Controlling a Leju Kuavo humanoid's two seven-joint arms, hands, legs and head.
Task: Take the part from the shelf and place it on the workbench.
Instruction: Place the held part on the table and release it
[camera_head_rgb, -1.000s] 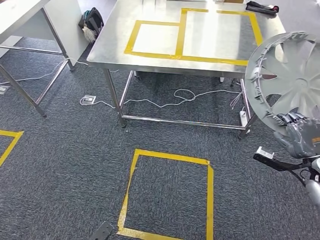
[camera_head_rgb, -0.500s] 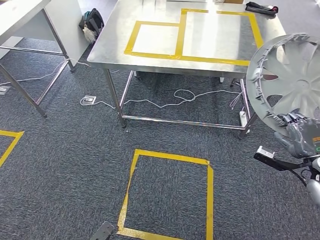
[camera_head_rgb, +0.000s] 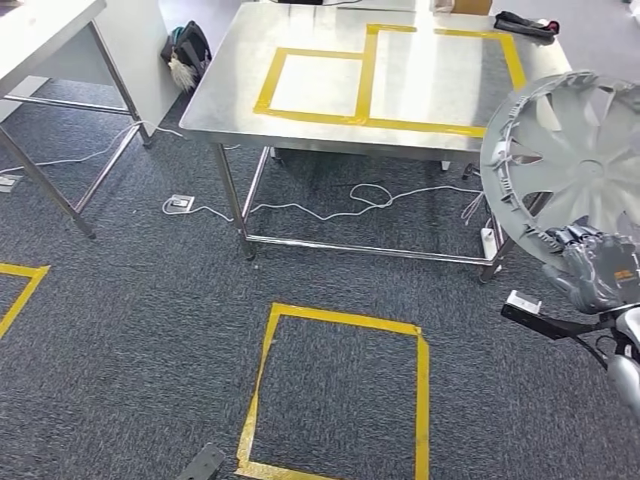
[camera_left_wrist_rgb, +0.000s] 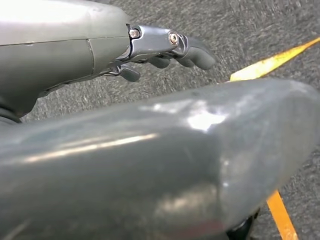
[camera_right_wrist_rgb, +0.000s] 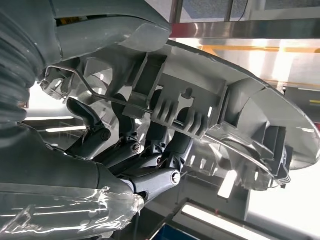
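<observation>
We carry part upright, right hand gripping rim, so it clears table edge; left hand empty, fingers loosely curled.

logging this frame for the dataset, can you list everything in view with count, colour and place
wheel cover: one, silver-grey, held up at the right, in front of the workbench's right end
workbench: one, steel, ahead, two yellow tape rectangles on top
second table: one, pale top, steel legs, far left
tape square: one, yellow, on the grey carpet before the workbench
cable: one, white, on the floor under the workbench
dark bag: one, black, floor between the tables
dark item: one, black, workbench's far right corner
right hand: grey, grips the wheel cover's lower rim
left hand: grey, holds nothing, above the carpet
</observation>
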